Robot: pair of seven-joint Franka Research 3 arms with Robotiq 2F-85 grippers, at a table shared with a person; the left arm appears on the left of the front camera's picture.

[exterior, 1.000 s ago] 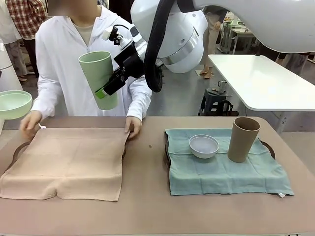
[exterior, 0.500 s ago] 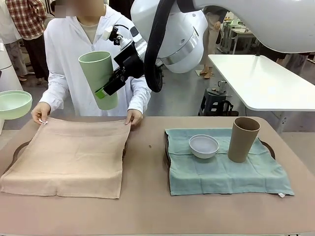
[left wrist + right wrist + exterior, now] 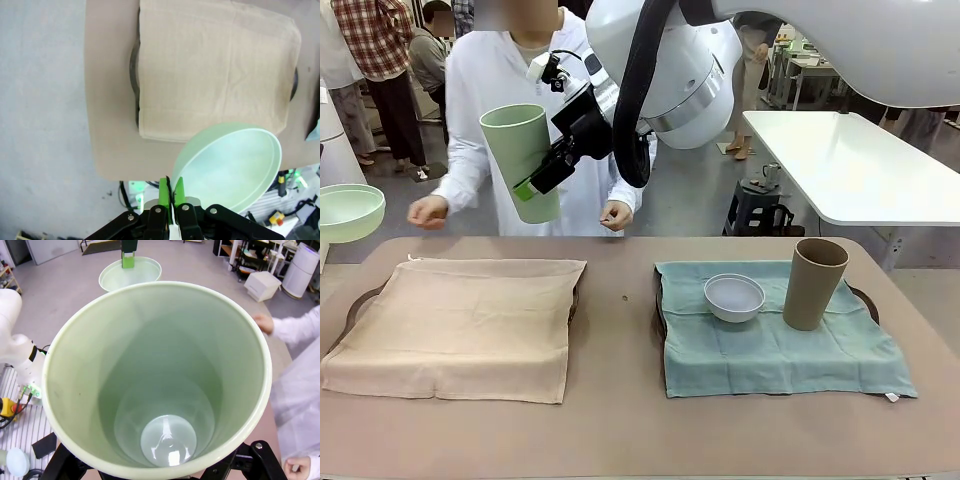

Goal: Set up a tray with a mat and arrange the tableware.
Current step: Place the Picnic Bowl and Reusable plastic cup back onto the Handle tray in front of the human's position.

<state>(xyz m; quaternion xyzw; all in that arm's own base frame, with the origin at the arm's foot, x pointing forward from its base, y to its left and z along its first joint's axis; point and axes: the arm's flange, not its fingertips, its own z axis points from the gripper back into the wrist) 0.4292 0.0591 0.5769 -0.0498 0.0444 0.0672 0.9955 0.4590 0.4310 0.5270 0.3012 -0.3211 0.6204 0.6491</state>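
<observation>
Across the counter (image 3: pixel 620 420), two trays wear mats: the beige mat (image 3: pixel 460 325) lies bare, ready for dishes, while the blue mat (image 3: pixel 780 345) carries the white bowl (image 3: pixel 734 296) and brown cup (image 3: pixel 814 282). High above, the right tool (image 3: pixel 532 186) clamps the green cup (image 3: pixel 520 160); the left tool (image 3: pixel 171 192) pinches the green bowl (image 3: pixel 232 167) by its rim, probably waiting while the person's hands (image 3: pixel 428 211) hang clear of the mat.

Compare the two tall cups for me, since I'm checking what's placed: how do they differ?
The tall pale green cup is held in the air, tilted, by the right gripper; the tall brown cup stands upright on the blue-green mat beside the small white bowl. One is pale green, the other brown. Both are tall, open and tapered.
</observation>
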